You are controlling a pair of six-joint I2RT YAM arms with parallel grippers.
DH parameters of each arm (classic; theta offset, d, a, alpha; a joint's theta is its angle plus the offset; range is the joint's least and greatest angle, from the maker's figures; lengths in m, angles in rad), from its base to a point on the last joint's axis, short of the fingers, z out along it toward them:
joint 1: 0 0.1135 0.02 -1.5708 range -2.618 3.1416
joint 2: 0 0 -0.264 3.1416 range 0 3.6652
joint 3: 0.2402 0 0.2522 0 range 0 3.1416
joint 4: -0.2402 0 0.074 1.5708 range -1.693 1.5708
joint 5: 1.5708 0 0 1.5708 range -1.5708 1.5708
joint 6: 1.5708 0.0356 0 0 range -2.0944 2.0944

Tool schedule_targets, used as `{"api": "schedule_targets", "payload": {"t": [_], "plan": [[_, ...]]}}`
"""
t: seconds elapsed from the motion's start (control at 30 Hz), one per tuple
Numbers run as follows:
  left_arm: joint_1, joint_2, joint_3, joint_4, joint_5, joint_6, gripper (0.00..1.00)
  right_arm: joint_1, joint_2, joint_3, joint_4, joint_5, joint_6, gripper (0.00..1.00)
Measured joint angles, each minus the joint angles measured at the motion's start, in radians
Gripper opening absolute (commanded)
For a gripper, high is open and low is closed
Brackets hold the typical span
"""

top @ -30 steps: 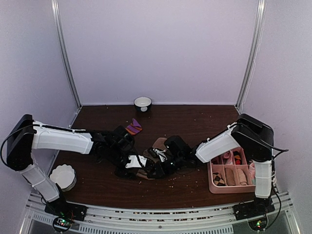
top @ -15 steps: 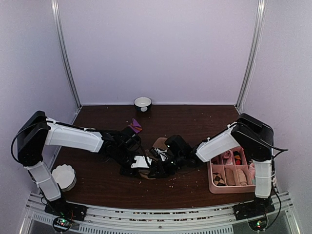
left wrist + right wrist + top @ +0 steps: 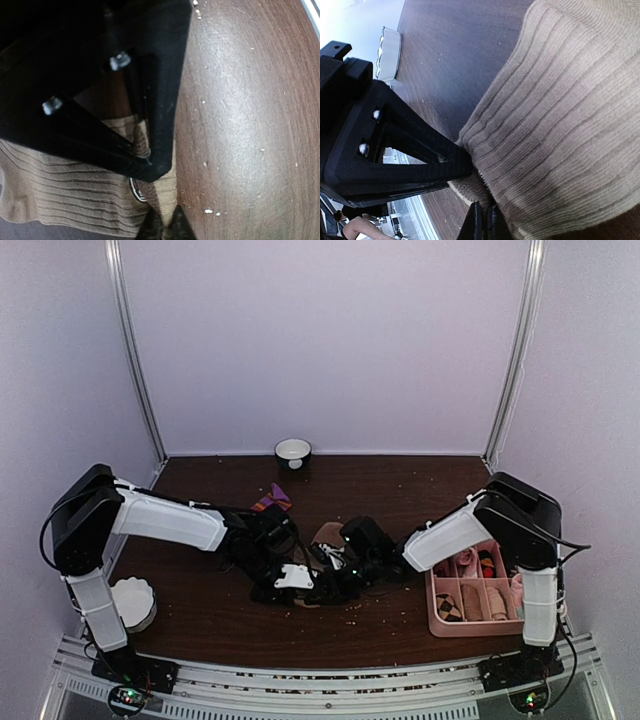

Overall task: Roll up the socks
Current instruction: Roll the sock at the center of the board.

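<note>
The tan ribbed sock (image 3: 326, 534) lies bunched at mid-table between both grippers. In the left wrist view the tan sock (image 3: 60, 185) fills the lower left, and my left gripper (image 3: 165, 227) pinches a fold of its edge. The right gripper (image 3: 482, 222) is shut on the rim of the tan sock (image 3: 570, 100). From above, the left gripper (image 3: 290, 580) and right gripper (image 3: 325, 585) nearly touch. Each wrist view shows the other gripper's black finger close by. The dark red sock (image 3: 273, 500) with its purple cuff lies apart behind the left arm.
A pink divided tray (image 3: 437, 625) with small rolled socks stands at the right front. A white fluted dish (image 3: 130, 602) sits at the left front, also seen in the right wrist view (image 3: 390, 45). A black-and-white bowl (image 3: 293, 452) stands at the back wall. Crumbs dot the brown table.
My left arm has reached to the right, up against the right gripper, and its jaws have closed on the tan sock. The right arm has stayed put.
</note>
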Motion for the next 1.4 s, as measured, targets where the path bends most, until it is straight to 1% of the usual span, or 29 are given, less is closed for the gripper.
{"api": "schedule_targets", "payload": {"t": [0.07,0.1,0.13,0.2,0.33,0.57,0.73,0.8,0.83,0.87,0.9,0.93,0.97,1.07,1.2,1.33,1.4], "plan": [[0.0,0.012,0.021,-0.019,0.004,-0.004,0.0,-0.002,-0.005,-0.007,0.003,0.003,-0.003,0.11],[0.0,0.018,0.031,-0.027,0.008,-0.006,0.0,-0.003,-0.009,-0.012,0.003,0.006,-0.003,0.2],[0.0,0.028,0.046,-0.042,0.018,-0.01,0.0,-0.004,-0.017,-0.022,0.006,0.014,-0.011,0.27],[0.005,0.055,0.09,-0.08,0.07,-0.014,0.0,-0.007,-0.045,-0.052,0.025,0.03,-0.021,0.33],[0.027,0.124,0.193,-0.165,0.168,-0.027,0.0,-0.02,-0.112,-0.107,0.031,0.122,-0.047,0.37],[0.121,0.23,0.293,-0.302,0.286,-0.088,0.0,-0.013,-0.211,-0.209,0.029,0.283,-0.108,0.36],[0.145,0.274,0.346,-0.38,0.34,-0.111,0.0,-0.008,-0.312,-0.352,0.1,0.377,-0.148,0.38],[0.147,0.292,0.366,-0.41,0.355,-0.112,0.0,0.0,-0.369,-0.425,0.155,0.415,-0.187,0.42],[0.151,0.302,0.377,-0.427,0.365,-0.113,0.0,0.008,-0.393,-0.452,0.177,0.432,-0.211,0.48],[0.154,0.313,0.387,-0.442,0.378,-0.113,0.0,0.025,-0.423,-0.482,0.204,0.459,-0.244,0.57],[0.159,0.325,0.399,-0.461,0.392,-0.113,0.0,0.051,-0.454,-0.507,0.225,0.484,-0.296,0.86],[0.165,0.336,0.408,-0.48,0.407,-0.112,0.0,0.074,-0.472,-0.518,0.237,0.502,-0.323,0.98],[0.172,0.346,0.414,-0.494,0.421,-0.111,0.0,0.1,-0.485,-0.522,0.245,0.515,-0.37,1.0],[0.2,0.391,0.448,-0.566,0.479,-0.099,0.0,0.172,-0.499,-0.508,0.249,0.571,-0.509,1.0],[0.233,0.468,0.5,-0.676,0.575,-0.068,0.0,0.242,-0.468,-0.438,0.199,0.623,-0.657,1.0],[0.245,0.499,0.508,-0.743,0.613,-0.049,0.0,0.285,-0.377,-0.315,0.127,0.652,-0.779,0.95],[0.244,0.502,0.508,-0.762,0.611,-0.042,0.0,0.294,-0.327,-0.251,0.092,0.658,-0.83,0.84]]}}
